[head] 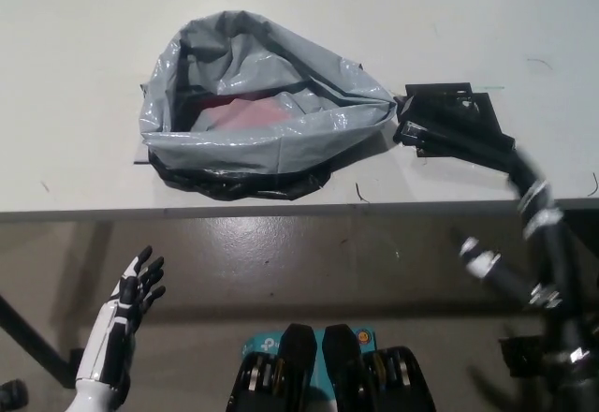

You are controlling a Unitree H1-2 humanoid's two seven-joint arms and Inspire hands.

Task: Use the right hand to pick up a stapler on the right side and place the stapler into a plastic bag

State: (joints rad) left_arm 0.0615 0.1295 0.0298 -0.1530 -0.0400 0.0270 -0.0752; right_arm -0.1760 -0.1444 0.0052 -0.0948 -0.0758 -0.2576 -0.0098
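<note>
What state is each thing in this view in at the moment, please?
Bag: lying crumpled on the table, mouth open, something red inside.
Left hand: open, holding nothing, low in front of the table's edge.
Right hand: raised near the table's front edge, well right of the bag; open or shut cannot be told.
Stapler: cannot be made out among the black things on the table.

The plastic bag (253, 140) lies on the table (468, 19), left of the middle and close to the front edge. Something lies inside it (243, 112), too hidden to name. The right hand (449, 122) is raised near the table's front edge, well right of the bag. The left hand (136, 290) is off the table, before the front edge, toward the left.
</note>
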